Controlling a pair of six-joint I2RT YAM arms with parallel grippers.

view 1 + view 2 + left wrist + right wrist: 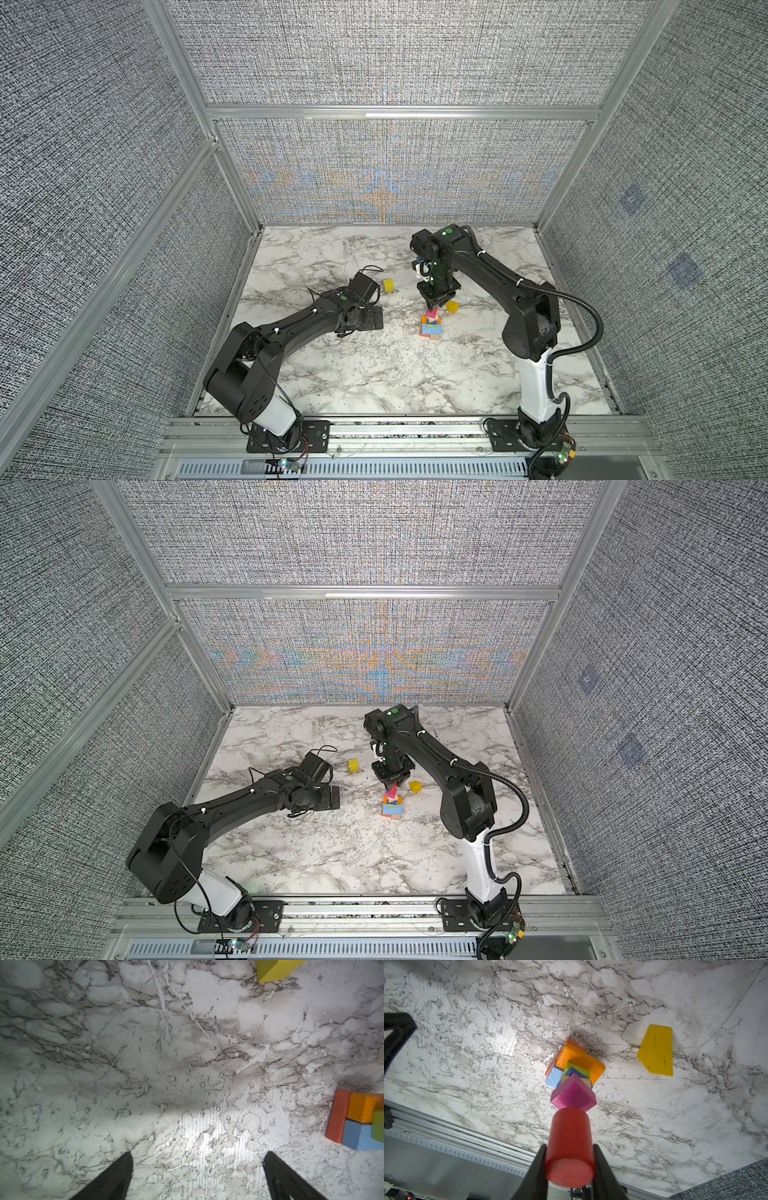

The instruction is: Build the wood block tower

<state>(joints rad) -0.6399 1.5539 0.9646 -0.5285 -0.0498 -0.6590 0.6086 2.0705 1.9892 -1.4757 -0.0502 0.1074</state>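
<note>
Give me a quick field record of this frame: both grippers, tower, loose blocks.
left gripper: open, empty, low over the table, left of the tower
right gripper: shut on the red cylinder, directly above the tower
tower top: pink block; cylinder right over it, contact unclear
tower base: orange brick, light blue brick
loose: yellow cube near the left gripper; yellow block beside the tower

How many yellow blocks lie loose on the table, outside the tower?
2. A yellow cube lies left of the tower and farther back; a second yellow block lies just right of the tower. The arms may hide others.
</note>
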